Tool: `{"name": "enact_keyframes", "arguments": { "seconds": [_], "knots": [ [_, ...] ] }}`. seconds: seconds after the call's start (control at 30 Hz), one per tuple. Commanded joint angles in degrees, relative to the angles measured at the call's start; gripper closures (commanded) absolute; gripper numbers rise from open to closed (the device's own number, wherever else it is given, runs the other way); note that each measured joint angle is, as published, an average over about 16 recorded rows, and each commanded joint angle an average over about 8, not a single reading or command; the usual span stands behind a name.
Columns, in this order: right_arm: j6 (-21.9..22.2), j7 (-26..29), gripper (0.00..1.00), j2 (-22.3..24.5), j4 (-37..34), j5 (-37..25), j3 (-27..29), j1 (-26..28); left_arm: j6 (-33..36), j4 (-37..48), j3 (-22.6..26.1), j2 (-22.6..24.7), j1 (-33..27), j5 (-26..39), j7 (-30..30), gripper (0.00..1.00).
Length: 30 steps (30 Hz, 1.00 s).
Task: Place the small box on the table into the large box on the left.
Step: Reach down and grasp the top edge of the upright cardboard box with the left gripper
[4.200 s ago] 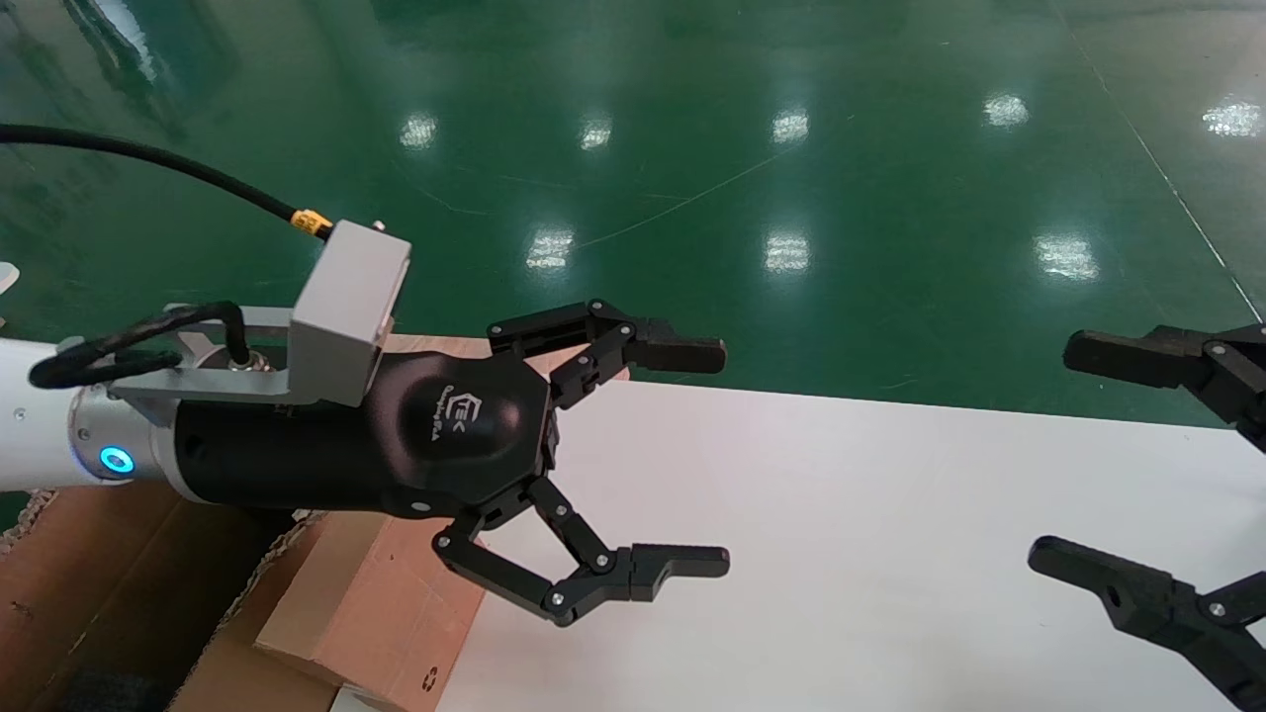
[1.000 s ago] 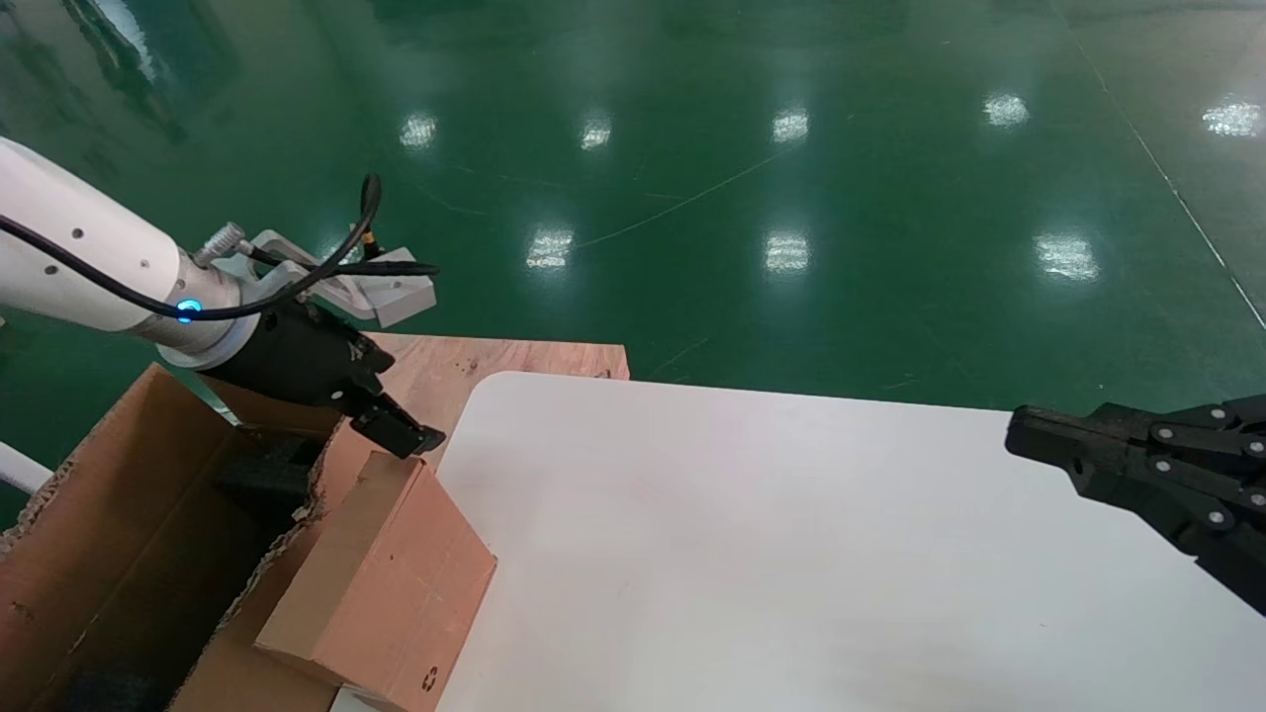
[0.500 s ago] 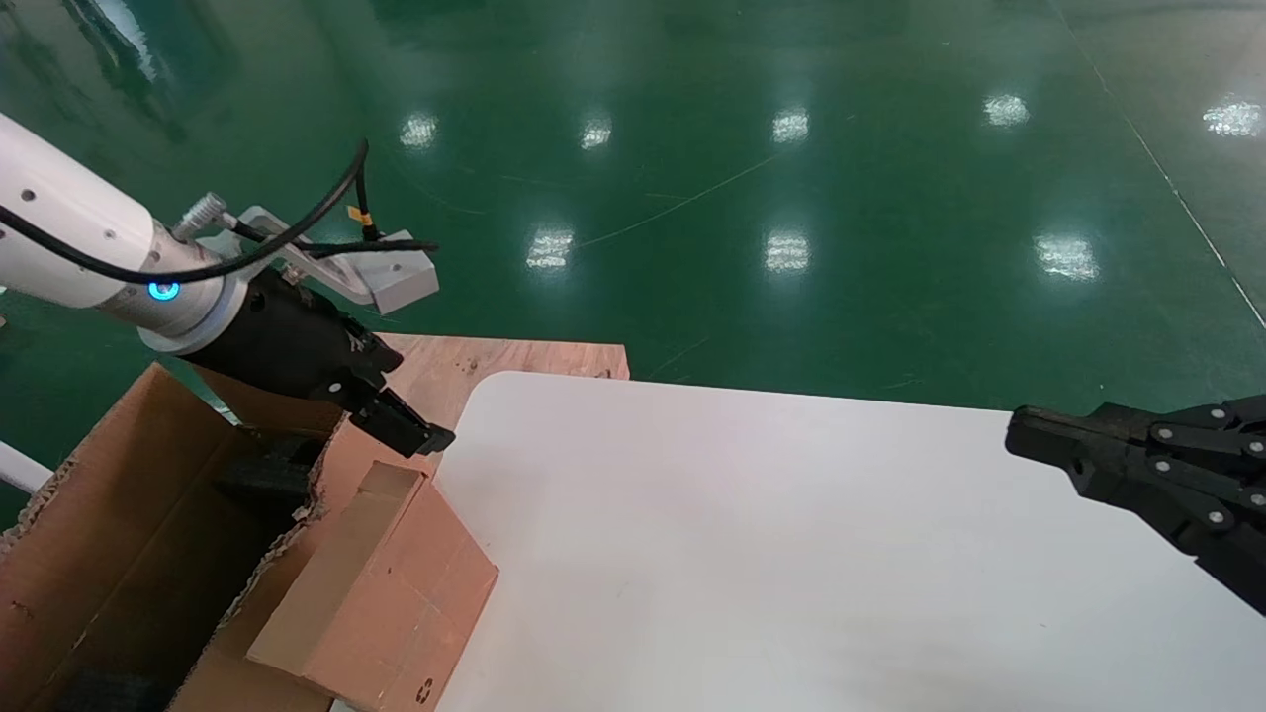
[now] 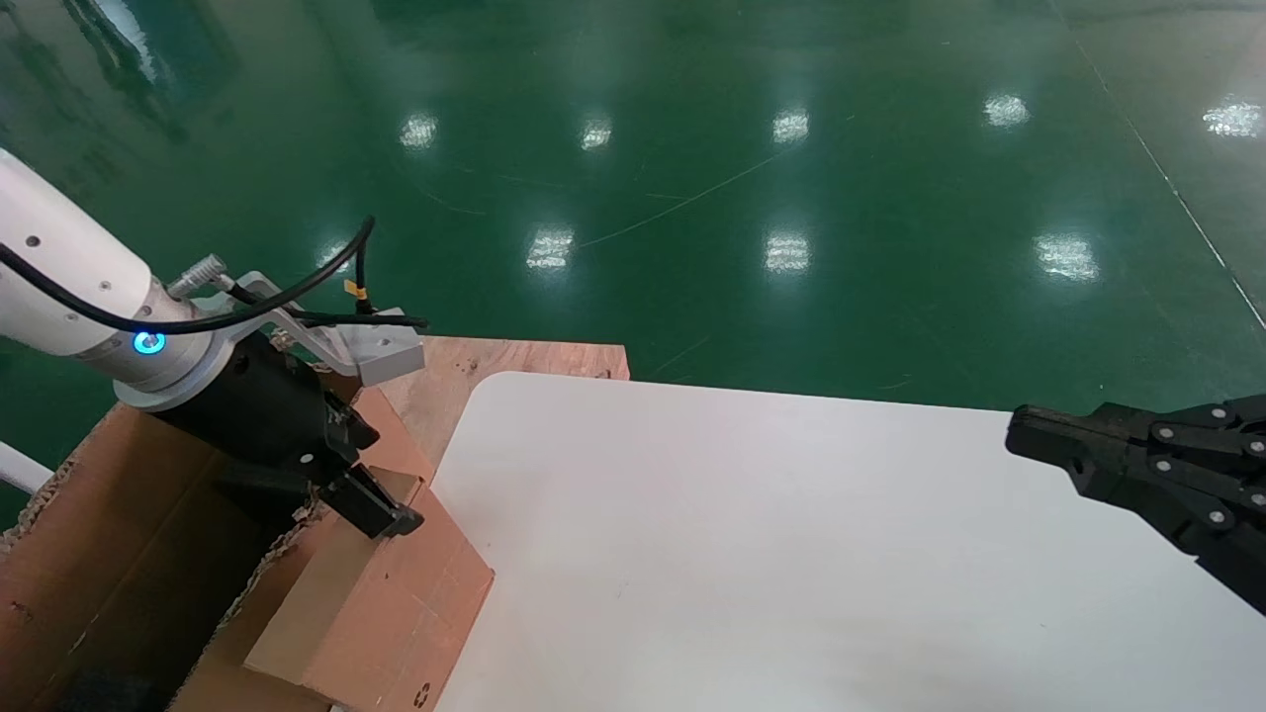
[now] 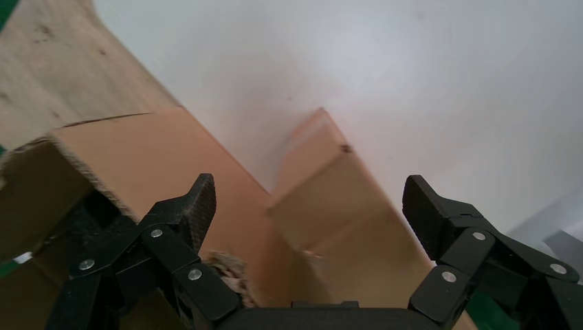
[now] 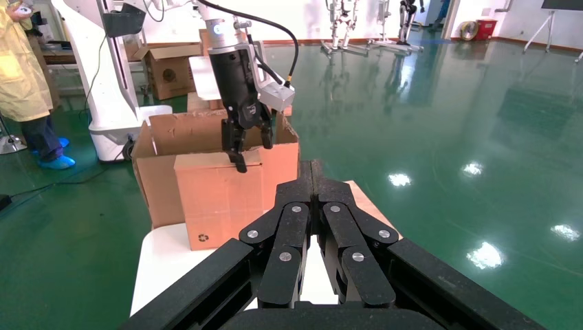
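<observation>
— Where's your left tool (image 4: 381, 514)?
— Fingers spread, straddling the plain brown cardboard small box (image 4: 381, 603), which leans tilted on the white desk (image 4: 791, 554) edge against the torn large carton (image 4: 89, 554).
— Right tool (image 4: 1029, 440)?
— Pressed together, far off.

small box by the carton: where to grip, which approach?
Judging by its pose, grip the small box across its narrow upper end, coming down from above. It leans tilted against the large box, so only that end is free. The open left claw already straddles it.
</observation>
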Motion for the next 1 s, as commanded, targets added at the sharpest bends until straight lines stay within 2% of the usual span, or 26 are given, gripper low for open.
{"name": "enact_keyframes", "arguments": {
  "seconds": [0.03, 0.43, 1.0],
  "knots": [
    [0.0, 0.0, 1.0, 0.0, 0.0, 0.0, 0.0, 0.0, -0.1, 0.0, 2.1, -0.1, -1.3, -1.8, 0.0, 0.0],
    [0.0, 0.0, 1.0, 0.0, 0.0, 0.0, 0.0, 0.0, -0.6, -0.3, 13.4, -0.8, -7.8, -5.0, 1.5, 0.0],
    [0.0, 0.0, 1.0, 0.0, 0.0, 0.0, 0.0, 0.0, -2.1, -0.4, 21.9, 0.4, -11.0, -8.1, 1.1, 0.0]
  ]
}}
